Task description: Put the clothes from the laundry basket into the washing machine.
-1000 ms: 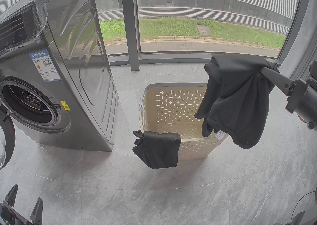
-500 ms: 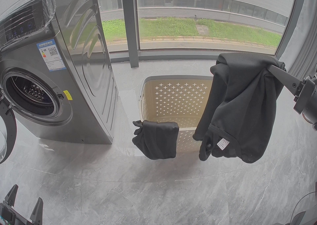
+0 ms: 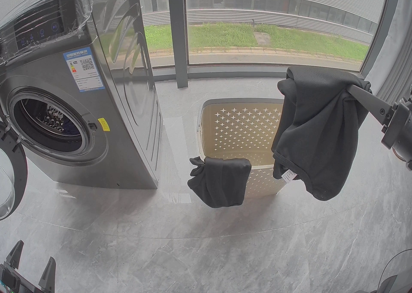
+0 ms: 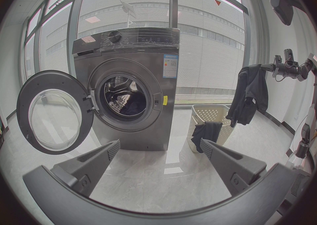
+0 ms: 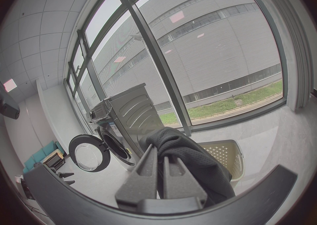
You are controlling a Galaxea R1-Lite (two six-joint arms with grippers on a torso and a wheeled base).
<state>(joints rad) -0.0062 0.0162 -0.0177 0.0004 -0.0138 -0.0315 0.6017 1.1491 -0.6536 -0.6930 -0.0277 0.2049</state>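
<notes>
I'm seeing the black garment [image 3: 319,130] burying the right pincer [image 3: 351,90] tips & covering the laundry basket [image 3: 223,105] rt side. Washer door [image 3: 13,178] is getting clipped at head view's left edge, left pincer [image 3: 33,251] at btm. Dark lump [image 4: 132,105] in the drum [image 4: 115,90] is looking too small to ID.
</notes>
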